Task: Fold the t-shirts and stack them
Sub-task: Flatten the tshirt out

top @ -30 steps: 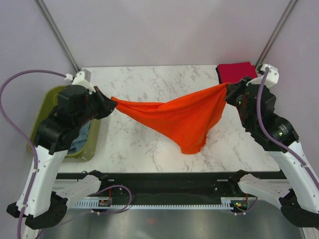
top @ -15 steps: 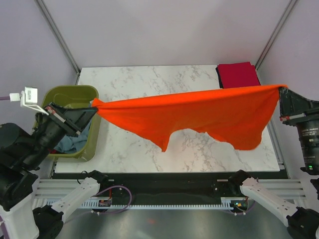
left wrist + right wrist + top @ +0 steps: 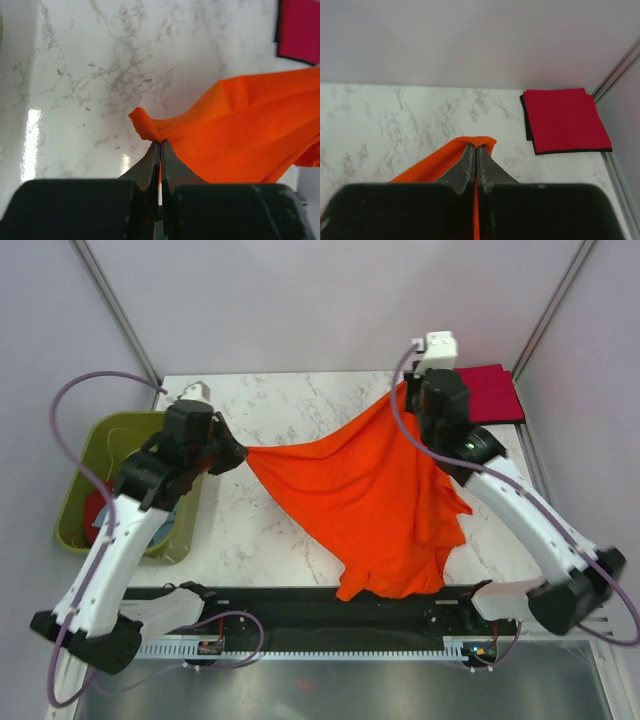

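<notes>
Over the marbled surface, the orange t-shirt, stretched aloft a moment ago, is now lowered, hem overhanging the near edge. It is clamped by the closed left hand beside the tub and the closed right hand well apart from it. Flattening is judged next.

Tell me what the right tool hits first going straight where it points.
Beyond the bright orange fabric t-shirt the right tool pinches, probably the pale back wall behind the table; depth is unclear. The folded crimson fabric t-shirt lies right of that line.
</notes>
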Robot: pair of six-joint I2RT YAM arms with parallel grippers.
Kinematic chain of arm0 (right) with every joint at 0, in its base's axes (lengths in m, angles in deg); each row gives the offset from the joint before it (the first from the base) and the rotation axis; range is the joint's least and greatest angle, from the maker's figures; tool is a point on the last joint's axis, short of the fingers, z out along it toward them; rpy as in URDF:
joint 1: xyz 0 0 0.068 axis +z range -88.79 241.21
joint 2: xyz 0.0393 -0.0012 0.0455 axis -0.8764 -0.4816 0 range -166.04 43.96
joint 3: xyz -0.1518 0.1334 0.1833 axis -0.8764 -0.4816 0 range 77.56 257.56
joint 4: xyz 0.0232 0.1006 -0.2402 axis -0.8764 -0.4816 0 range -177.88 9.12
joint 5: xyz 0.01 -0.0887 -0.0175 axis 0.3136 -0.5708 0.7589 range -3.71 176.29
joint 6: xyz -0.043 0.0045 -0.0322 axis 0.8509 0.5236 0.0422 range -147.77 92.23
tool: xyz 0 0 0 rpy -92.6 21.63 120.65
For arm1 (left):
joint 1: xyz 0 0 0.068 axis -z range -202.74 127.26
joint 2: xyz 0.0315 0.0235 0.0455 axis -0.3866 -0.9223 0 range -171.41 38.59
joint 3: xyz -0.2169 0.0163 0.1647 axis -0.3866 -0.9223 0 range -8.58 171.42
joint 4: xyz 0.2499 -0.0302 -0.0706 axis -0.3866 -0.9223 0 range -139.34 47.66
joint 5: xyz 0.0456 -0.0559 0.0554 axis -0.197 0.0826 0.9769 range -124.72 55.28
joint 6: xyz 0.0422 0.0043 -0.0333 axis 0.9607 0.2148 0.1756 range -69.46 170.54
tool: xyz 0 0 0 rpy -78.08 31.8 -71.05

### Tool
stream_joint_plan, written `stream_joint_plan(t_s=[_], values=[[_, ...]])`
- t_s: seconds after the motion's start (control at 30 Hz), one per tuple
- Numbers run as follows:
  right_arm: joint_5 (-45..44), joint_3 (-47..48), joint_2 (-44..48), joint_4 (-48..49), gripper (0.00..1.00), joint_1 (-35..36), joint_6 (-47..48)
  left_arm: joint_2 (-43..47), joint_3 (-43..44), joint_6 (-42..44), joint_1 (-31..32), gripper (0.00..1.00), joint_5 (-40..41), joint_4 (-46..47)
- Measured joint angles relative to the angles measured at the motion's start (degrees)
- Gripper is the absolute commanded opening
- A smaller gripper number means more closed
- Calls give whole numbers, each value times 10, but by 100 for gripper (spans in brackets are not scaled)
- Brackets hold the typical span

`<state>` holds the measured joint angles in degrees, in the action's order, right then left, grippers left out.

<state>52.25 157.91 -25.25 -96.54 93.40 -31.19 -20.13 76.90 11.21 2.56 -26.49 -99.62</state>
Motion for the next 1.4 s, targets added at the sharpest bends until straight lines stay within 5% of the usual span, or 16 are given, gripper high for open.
stream_joint_plan(t_s=[0.2,0.33,0.43,0.47,0.57,0.63,0.8,1.17,1.4], values=[[120,11,-259,114,1,-31,74,-85,-133,12,-39,2,10,53],[184,130,-433,136,2,-35,104,-87,-163,24,-86,2,0,77],[224,264,-556,139,14,-35,119,-82,-182,30,-103,2,-8,103],[236,310,-591,134,29,-35,121,-79,-190,32,-105,2,-11,110],[252,438,-676,109,48,-33,120,-68,-212,37,-108,2,-24,125],[244,466,-691,86,52,-31,104,-65,-219,42,-108,2,-28,129],[169,401,-620,3,58,-28,-12,-64,-221,55,-110,2,-31,142],[174,-135,-138,-181,56,-39,-400,-41,-232,89,-112,2,-63,172],[177,-334,-70,-227,57,-39,-494,-23,-241,92,-113,2,-75,181]])
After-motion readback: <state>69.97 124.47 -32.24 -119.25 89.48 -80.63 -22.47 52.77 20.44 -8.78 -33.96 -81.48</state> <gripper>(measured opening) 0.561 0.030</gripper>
